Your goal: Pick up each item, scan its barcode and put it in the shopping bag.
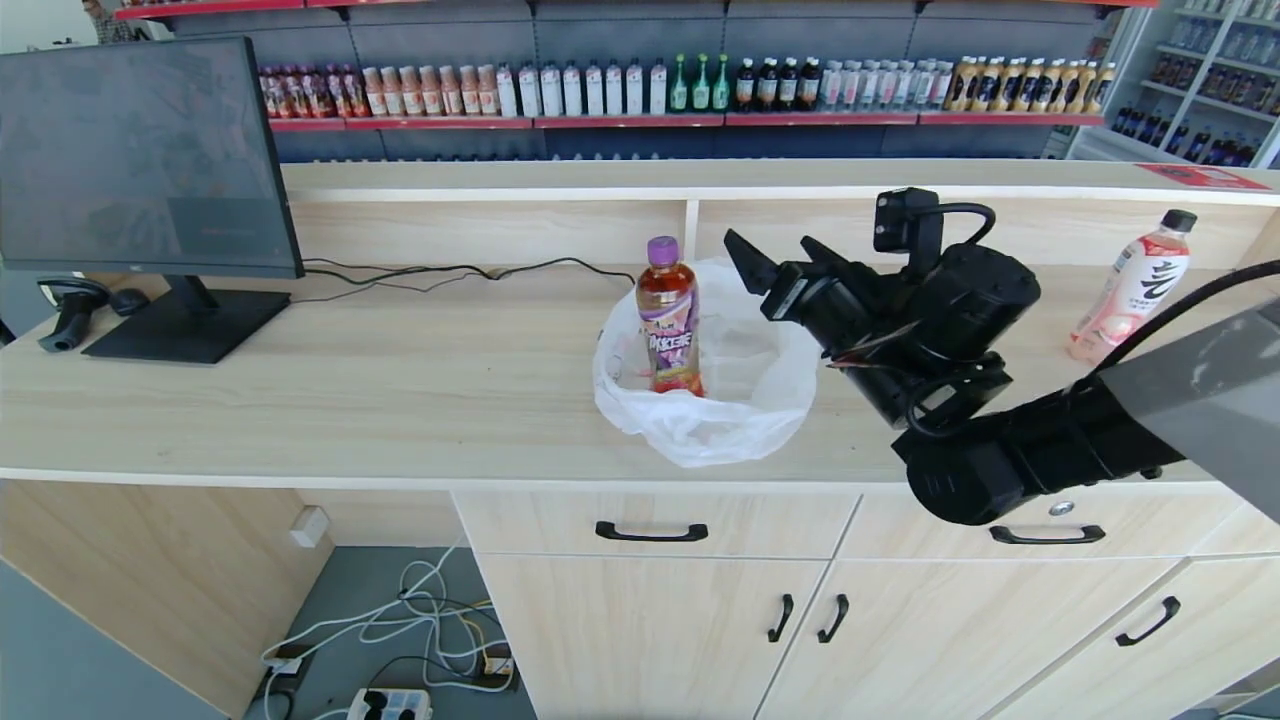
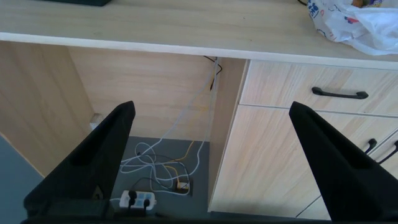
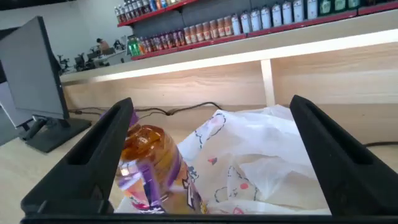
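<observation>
Two bottles in play; looks roughly halfway. Far left of head view: handheld scanner (image 1: 65, 315) beside monitor (image 1: 150, 150), on counter (image 1: 400, 380). Left gripper (image 2: 211, 107): below counter edge, facing cabinet fronts, jaws spread wide, nothing held. Centre: purple-capped bottle (image 1: 668, 320) upright inside white shopping bag (image 1: 760, 400); counts as bagged. Just right of bag: right gripper (image 1: 768, 245), jaws spread, empty, aimed at bag. Far right: pink-labelled bottle (image 1: 1135, 285) upright on counter, well apart from bag; left to pick, scan, bag. Printed labels on both bottles, not read out.
</observation>
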